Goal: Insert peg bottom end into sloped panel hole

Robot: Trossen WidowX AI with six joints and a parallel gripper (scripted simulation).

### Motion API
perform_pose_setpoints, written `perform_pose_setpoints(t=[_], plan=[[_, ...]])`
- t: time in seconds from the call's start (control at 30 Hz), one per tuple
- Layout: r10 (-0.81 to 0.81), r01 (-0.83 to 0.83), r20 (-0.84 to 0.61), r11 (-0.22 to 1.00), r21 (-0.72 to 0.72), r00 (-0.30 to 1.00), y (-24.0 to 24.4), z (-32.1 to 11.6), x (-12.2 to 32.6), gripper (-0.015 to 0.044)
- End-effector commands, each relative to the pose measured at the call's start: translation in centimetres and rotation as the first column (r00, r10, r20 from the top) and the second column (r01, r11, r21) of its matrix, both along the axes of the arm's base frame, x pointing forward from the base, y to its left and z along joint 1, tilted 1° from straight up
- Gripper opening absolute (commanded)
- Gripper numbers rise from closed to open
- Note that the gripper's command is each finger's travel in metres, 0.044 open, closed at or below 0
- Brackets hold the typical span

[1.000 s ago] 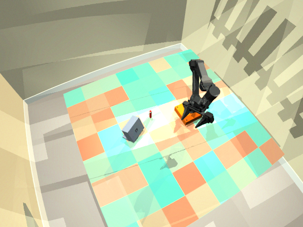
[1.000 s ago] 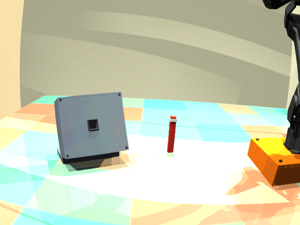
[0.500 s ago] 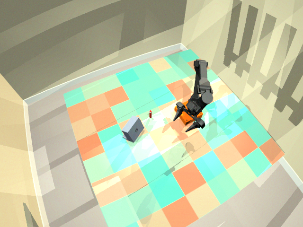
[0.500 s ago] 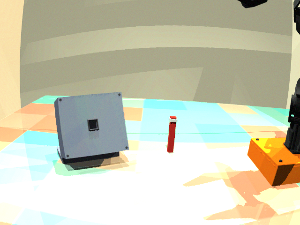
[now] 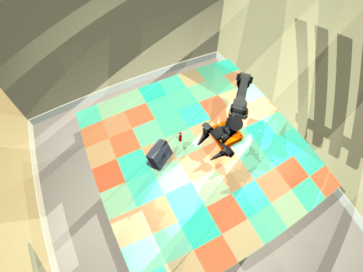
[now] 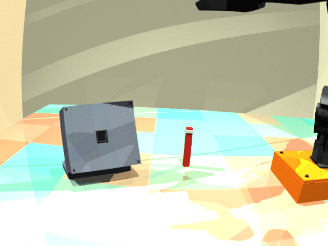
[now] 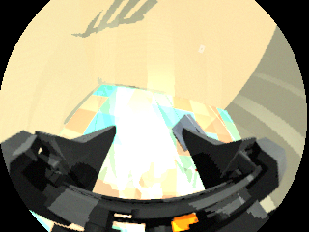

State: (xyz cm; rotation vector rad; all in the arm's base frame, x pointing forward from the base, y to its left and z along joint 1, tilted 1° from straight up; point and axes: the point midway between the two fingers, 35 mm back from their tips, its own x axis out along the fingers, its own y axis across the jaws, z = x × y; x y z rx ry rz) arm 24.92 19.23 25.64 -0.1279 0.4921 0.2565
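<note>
The red peg [image 5: 180, 136] [image 6: 187, 149] has flat sides and a white band near its top. It stands upright on the table, between the panel and the robot base. The grey sloped panel [image 5: 167, 149] [image 6: 82, 148] has one square hole [image 5: 163, 155] [image 6: 102, 136] in its face. My gripper [image 5: 204, 152] [image 7: 150, 130] is wide open and empty, high above the table. In the exterior view only part of it shows at the top right edge. In the wrist view the right finger partly covers the panel [image 7: 179, 131], and the peg is almost wholly hidden behind that finger.
The orange robot base [image 5: 234, 141] [image 6: 291, 180] stands to the right of the peg in the top and exterior views. The table [image 5: 211, 242] has coloured tiles and bright light patches. Walls stand beyond it.
</note>
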Motion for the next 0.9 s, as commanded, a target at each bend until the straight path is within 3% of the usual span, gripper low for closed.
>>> perform_pose_setpoints(t=[0.0, 0.87], plan=[[-0.012, 0.010, -0.038, 0.998, -0.066, 0.999, -0.8, -1.1, 1.1, 0.0440], [-0.116, 0.024, -0.276, 0.949, -0.316, 0.954, -7.3, -6.2, 5.8, 0.0440]])
